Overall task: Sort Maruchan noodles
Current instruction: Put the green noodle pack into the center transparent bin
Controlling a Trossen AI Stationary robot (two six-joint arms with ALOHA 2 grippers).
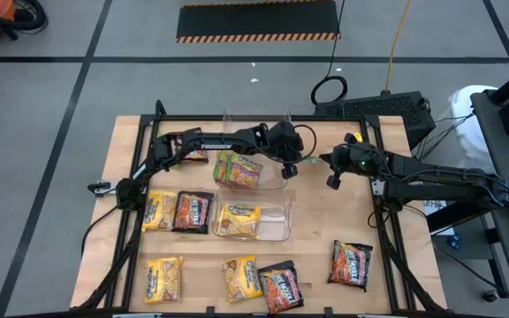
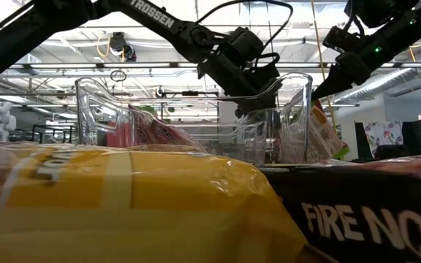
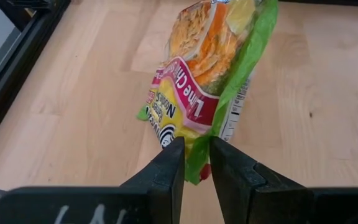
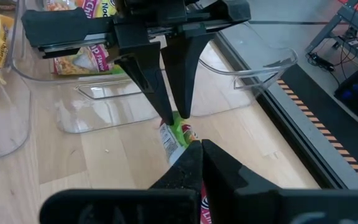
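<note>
A green-and-yellow Maruchan noodle packet (image 3: 210, 68) hangs over the bare wood just right of the far clear bin (image 1: 253, 181). My left gripper (image 3: 196, 146) is still part open around one end of it. My right gripper (image 4: 199, 146) meets it from the other side, fingers shut at the packet's other end (image 4: 171, 138). In the high view the two grippers (image 1: 290, 170) (image 1: 332, 179) face each other a packet's length apart. More packets lie flat on the table: yellow (image 1: 159, 210), dark (image 1: 193, 212) and dark (image 1: 350, 263). My left gripper has the packet's crimped end edge (image 3: 194, 158) between its two parted fingers, slanting down from the table's left. The packet runs on away from the fingertips, on edge and clear of the table. My right gripper is shut on the packet's opposite end (image 4: 174, 142), coming from the table's right. Its own fingers hide the place of contact. A red bit of packet (image 4: 205, 210) shows through the gap under them.
The far bin holds green packets (image 1: 237, 170); the near clear bin (image 1: 277, 231) holds a yellow packet (image 1: 239, 219). Along the near edge lie yellow packets (image 1: 163, 278) (image 1: 241, 278) and a dark one (image 1: 281, 287). A black frame (image 1: 387, 256) runs along the table's sides.
</note>
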